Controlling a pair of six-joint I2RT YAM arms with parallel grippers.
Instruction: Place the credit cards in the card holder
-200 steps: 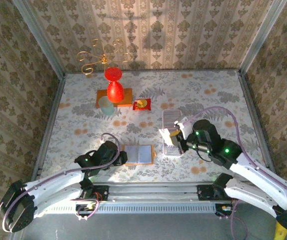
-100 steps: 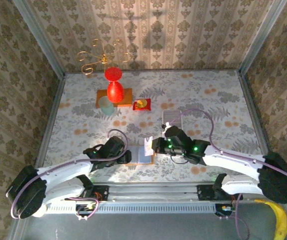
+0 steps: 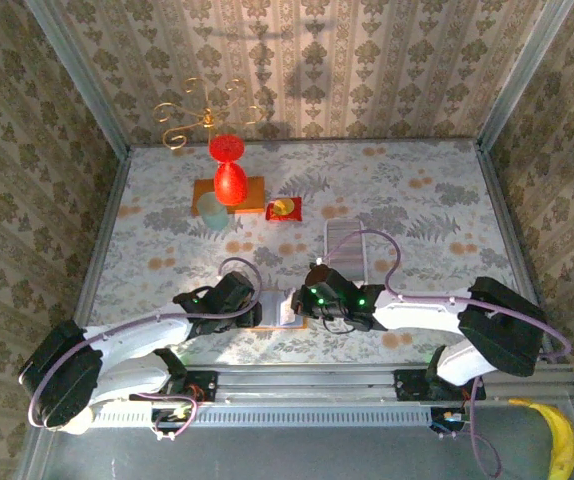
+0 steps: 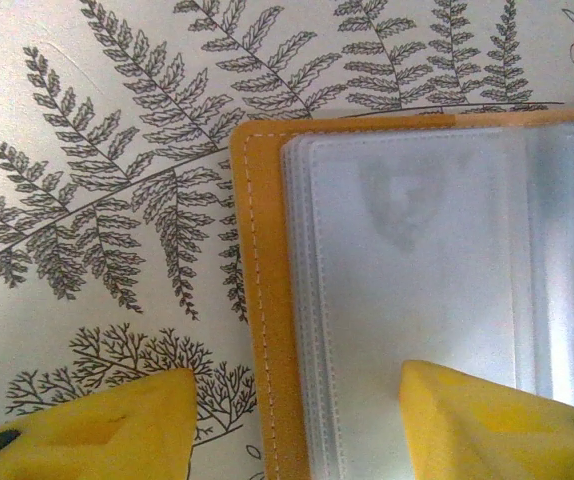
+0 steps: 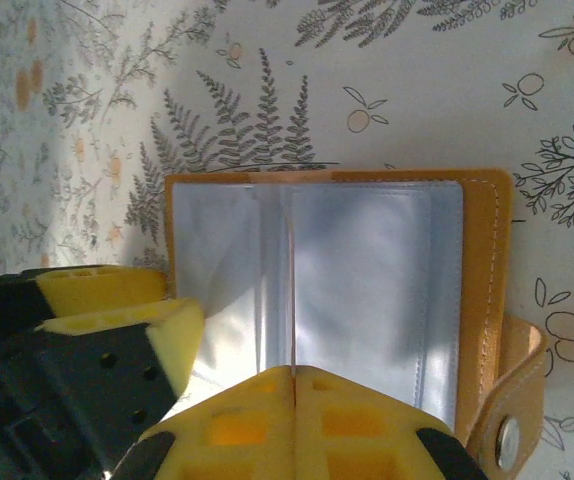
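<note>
The orange card holder (image 5: 487, 260) lies open on the table near the front, its clear sleeves facing up (image 4: 417, 260). My right gripper (image 5: 295, 375) is shut on a thin credit card (image 5: 294, 300). The card is seen edge-on, standing over the holder's middle fold. My left gripper (image 4: 297, 430) is open and straddles the holder's left edge, with one finger (image 4: 97, 425) over the table and the other over the sleeves. From above, the holder (image 3: 275, 300) sits between the left gripper (image 3: 250, 306) and the right gripper (image 3: 303, 303). A silver-grey striped tray (image 3: 345, 240) lies further back on the table.
A red vase (image 3: 228, 170) stands on an orange tile (image 3: 252, 195) at the back, beside a teal disc (image 3: 211, 211) and a small red packet (image 3: 284, 209). A gold wire ornament (image 3: 202, 115) hangs on the rear wall. The holder's snap strap (image 5: 512, 410) sticks out on one side.
My right arm swung left from over the silver-grey tray to above the open holder, carrying a card. My left gripper shifted slightly toward the holder's left edge.
</note>
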